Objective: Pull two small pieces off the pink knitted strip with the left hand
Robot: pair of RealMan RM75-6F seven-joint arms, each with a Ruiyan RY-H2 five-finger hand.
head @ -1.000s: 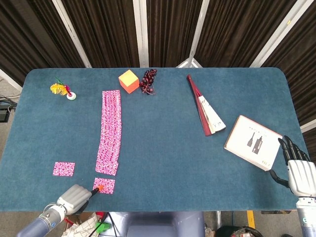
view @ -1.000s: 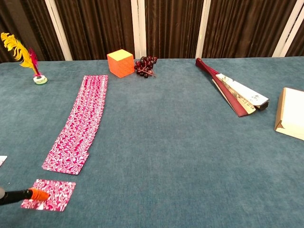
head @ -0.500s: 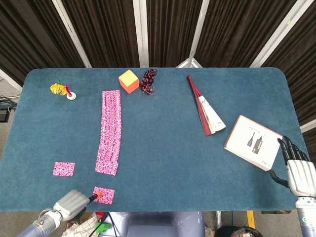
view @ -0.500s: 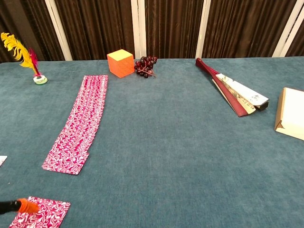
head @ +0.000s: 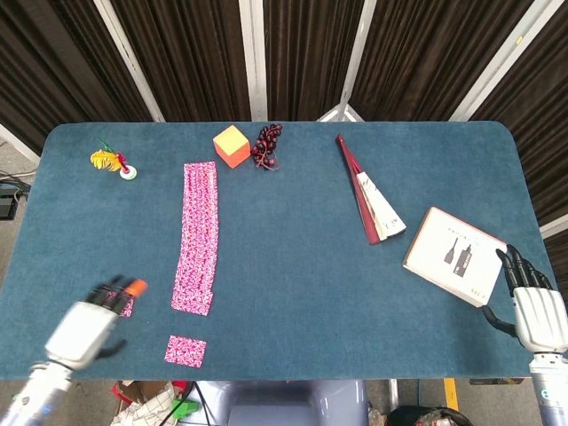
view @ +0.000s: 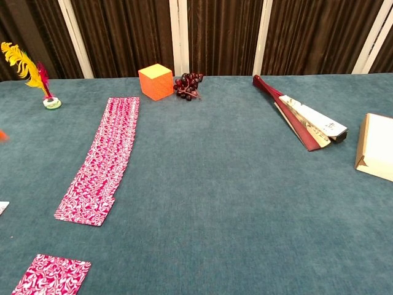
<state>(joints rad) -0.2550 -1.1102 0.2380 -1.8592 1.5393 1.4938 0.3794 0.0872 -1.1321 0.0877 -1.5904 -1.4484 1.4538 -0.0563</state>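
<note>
The long pink knitted strip (head: pixel 197 235) (view: pixel 101 160) lies flat on the left half of the blue table. One small pink piece (head: pixel 185 350) (view: pixel 52 275) lies apart, just below the strip's near end. Left of it my left hand (head: pixel 89 324) hovers, blurred by motion, with fingers extended and nothing in them. It covers most of a second small piece (head: pixel 127 306), of which the chest view shows only a sliver (view: pixel 2 207) at the left edge. My right hand (head: pixel 537 309) hovers open at the table's front right edge.
An orange cube (head: pixel 231 145) and dark grapes (head: pixel 267 145) sit beyond the strip's far end. A feather shuttlecock (head: pixel 114 162) stands at the far left. A folded fan (head: pixel 368 193) and a white box (head: pixel 454 256) lie to the right.
My left hand has let go of the second small piece near the table's front edge. It has then swung up and to the left, over the first piece.
</note>
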